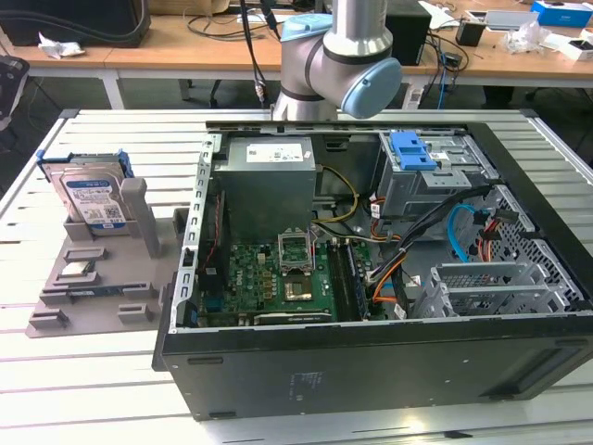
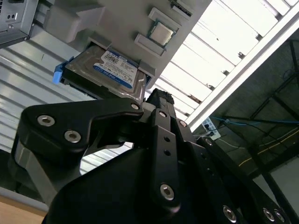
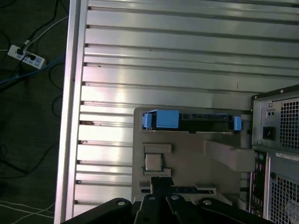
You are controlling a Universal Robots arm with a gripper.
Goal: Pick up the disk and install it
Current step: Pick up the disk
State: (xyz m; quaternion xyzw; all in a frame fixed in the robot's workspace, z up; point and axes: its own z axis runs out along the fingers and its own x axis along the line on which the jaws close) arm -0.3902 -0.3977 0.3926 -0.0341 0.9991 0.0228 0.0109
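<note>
The disk is not yet lifted, so both the pickup and the install are ahead of you. Nearest the wrist cameras, your gripper is closed on nothing, its tips together above the grey holder. Just past the tips a small chip lies on that holder. Beyond it is the disk, propped on edge in its blue bracket, apart from the gripper. Farther off, to the exterior view's right of the holder, the open case stands on the table, with no such disk fitted that you can make out.
</note>
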